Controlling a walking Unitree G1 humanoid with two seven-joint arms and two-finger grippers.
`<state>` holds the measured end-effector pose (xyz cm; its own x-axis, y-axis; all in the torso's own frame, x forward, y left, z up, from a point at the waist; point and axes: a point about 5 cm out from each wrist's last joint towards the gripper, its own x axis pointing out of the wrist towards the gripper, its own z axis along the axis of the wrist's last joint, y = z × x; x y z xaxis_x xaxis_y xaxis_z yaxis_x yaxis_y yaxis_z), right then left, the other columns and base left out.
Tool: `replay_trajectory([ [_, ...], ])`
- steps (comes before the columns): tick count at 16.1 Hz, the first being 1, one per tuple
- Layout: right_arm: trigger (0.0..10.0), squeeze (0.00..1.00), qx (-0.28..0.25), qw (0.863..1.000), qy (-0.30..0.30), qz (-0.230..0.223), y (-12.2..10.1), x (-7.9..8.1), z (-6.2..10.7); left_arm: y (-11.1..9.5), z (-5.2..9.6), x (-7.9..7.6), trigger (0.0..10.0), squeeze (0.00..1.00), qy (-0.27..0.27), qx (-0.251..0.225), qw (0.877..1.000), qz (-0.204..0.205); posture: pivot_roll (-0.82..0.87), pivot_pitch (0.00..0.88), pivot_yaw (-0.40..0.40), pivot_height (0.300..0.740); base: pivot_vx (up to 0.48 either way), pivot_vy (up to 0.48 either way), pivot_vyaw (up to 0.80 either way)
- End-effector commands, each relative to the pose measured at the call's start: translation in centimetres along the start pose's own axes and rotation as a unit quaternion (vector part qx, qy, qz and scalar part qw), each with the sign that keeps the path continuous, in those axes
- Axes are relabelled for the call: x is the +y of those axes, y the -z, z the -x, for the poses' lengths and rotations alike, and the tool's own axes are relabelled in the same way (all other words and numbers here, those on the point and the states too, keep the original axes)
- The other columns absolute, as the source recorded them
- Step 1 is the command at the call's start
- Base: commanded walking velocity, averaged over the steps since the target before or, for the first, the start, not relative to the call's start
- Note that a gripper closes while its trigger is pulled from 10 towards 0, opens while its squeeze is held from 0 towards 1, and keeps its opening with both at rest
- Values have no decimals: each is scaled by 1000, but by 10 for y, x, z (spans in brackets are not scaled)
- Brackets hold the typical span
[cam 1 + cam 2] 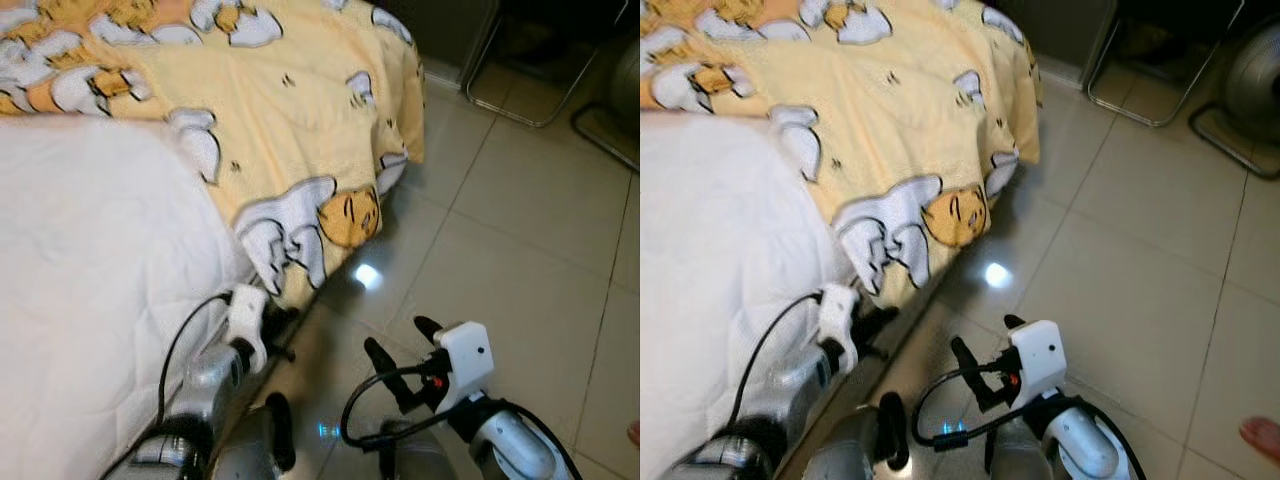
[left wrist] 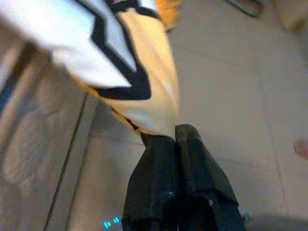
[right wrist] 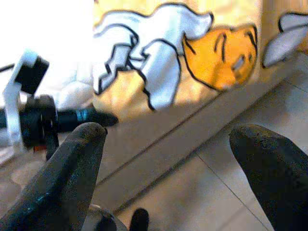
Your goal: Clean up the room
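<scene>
Left claw [image 2: 166, 142] pinching soft blanket [image 2: 144, 96]

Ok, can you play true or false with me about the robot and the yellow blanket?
1. The left gripper is pinching the corner of the yellow blanket. True.
2. The right gripper is shut tight on a toy. False: it is open and holds nothing, above the tiled floor.
3. The blanket hangs over the edge of the white mattress. True.
4. The blanket is plain blue. False: it is yellow with white and orange cartoon pictures.
</scene>
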<state>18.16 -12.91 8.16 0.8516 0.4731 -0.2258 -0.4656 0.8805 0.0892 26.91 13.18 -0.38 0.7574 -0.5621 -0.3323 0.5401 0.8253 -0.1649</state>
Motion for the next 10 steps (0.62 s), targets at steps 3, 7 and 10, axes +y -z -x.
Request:
replay_trajectory([
  [3,10000,0,-11,1000,-5,-7,-1,-4,-10,15,5,-24,0,0,88,19,995,-44,-171,138,60,740,0,0,0],
  [7,10000,0,-14,1000,-4,-24,-2,-10,-20,1,2,-40,0,0,142,-19,989,-46,-168,110,61,740,0,0,0],
  [10,10000,0,-14,999,-10,-30,-1,-14,-24,-9,2,-56,0,0,203,-38,977,-57,-163,99,57,740,0,0,0],
])
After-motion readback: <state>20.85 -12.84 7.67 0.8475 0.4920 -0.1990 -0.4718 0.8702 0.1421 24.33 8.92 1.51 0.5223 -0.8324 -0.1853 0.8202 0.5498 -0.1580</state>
